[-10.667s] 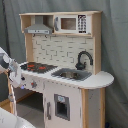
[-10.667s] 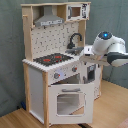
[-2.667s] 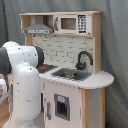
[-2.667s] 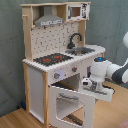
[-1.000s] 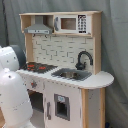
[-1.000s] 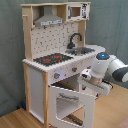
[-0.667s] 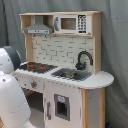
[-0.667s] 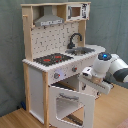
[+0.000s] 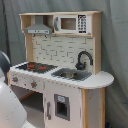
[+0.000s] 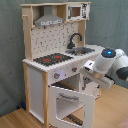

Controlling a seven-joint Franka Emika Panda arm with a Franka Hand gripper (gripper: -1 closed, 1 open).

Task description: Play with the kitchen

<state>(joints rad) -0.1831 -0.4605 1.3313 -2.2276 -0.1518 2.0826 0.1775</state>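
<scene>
Over the last few seconds the arm point(image 10: 111, 62) had drawn back from the front of the kitchen point(image 10: 55, 60) and sunk a little; in the first exterior view its white bulk had slid toward the first exterior view's left edge, where only a curved part point(image 9: 10, 107) remained.

The kitchen stood on the wooden floor point(image 10: 15, 120) against a grey curtain, filling the middle of both exterior views. Its oven door point(image 10: 72, 102) hung open in the second exterior view, swung out toward the arm.

Opening the oven looked like the step in hand or just finished. A next move, whether shutting the door or reaching for a knob point(image 10: 56, 76), would call for a slow approach from the side.

The tool was in view by the oven door in the second exterior view, and it was open. The oven's inside was hard to make out.
</scene>
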